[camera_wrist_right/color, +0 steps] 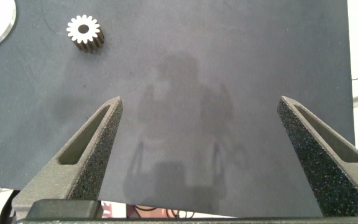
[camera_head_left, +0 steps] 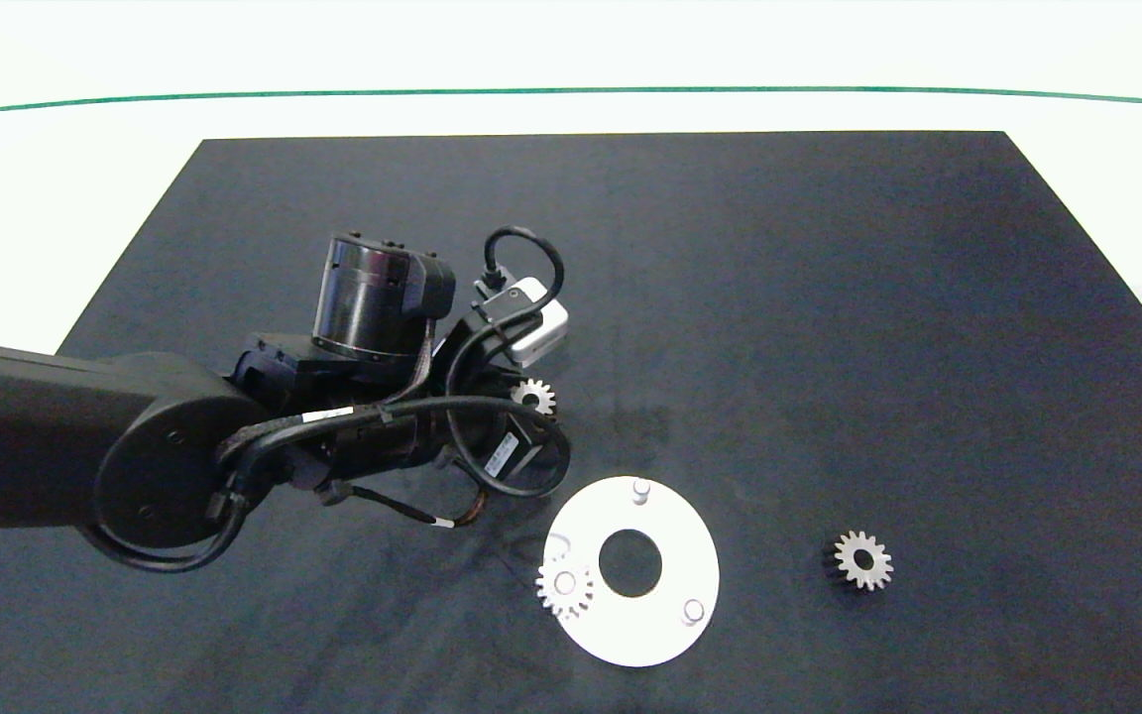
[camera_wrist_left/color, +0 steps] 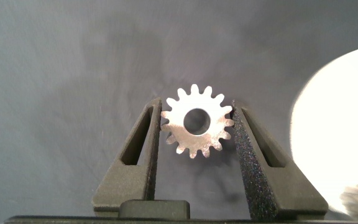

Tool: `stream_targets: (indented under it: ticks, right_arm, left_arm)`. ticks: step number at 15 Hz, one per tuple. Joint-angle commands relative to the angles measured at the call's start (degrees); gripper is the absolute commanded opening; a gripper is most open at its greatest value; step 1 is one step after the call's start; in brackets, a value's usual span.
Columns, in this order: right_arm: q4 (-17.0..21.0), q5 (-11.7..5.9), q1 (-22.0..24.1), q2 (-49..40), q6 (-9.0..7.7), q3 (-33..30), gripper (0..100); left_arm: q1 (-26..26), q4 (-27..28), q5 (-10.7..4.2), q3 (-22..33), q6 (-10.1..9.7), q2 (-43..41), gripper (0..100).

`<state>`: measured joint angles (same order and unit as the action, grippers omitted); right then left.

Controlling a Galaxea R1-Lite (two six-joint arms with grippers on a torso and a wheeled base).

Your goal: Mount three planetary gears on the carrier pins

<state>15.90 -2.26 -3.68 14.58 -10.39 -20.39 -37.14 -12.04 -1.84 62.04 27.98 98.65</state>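
My left gripper [camera_wrist_left/color: 196,118] is shut on a silvery planetary gear [camera_wrist_left/color: 197,121], its fingers pressing on the teeth at both sides. From above, that gear [camera_head_left: 533,397] peeks out beside the left wrist, just up-left of the white disc [camera_head_left: 650,635]. A second gear [camera_head_left: 564,587] sits on the disc's left carrier pin. Two more carrier pins stand bare, one at the far side [camera_head_left: 640,489] and one at the near right [camera_head_left: 693,610]. A third gear [camera_head_left: 863,560] lies on the mat to the right of the disc. My right gripper [camera_wrist_right/color: 201,102] is open above bare mat, with that loose gear [camera_wrist_right/color: 86,31] ahead of it.
A dark mat [camera_head_left: 829,297] covers the white table. The left arm [camera_head_left: 85,446] and its cables reach in over the mat's left half. A green line [camera_head_left: 571,91] crosses the table beyond the mat. The right arm is outside the head view.
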Motion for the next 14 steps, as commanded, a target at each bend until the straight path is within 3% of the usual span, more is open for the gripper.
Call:
stream_targets:
  ticks: [1, 5, 8, 14]
  right_arm:
    - [0.10, -0.03, -0.10, -0.25, -0.07, 0.00, 100]
    - [0.10, -0.03, -0.19, -0.78, 0.02, 0.00, 100]
    - [0.10, -0.03, -0.19, -1.75, 0.02, 0.00, 100]
    - [0.01, -0.03, -0.19, -1.75, -0.07, -0.08, 100]
  left_arm:
    - [-4.60, 0.00, -2.82, -0.87, 0.24, -5.04, 4]
    - [-13.22, 0.09, -6.60, -2.27, 0.15, -6.10, 4]
    - [-16.56, 0.00, -7.92, -3.59, -0.64, -4.43, 4]
    - [-16.91, -0.44, -8.27, -3.06, -0.64, -0.74, 4]
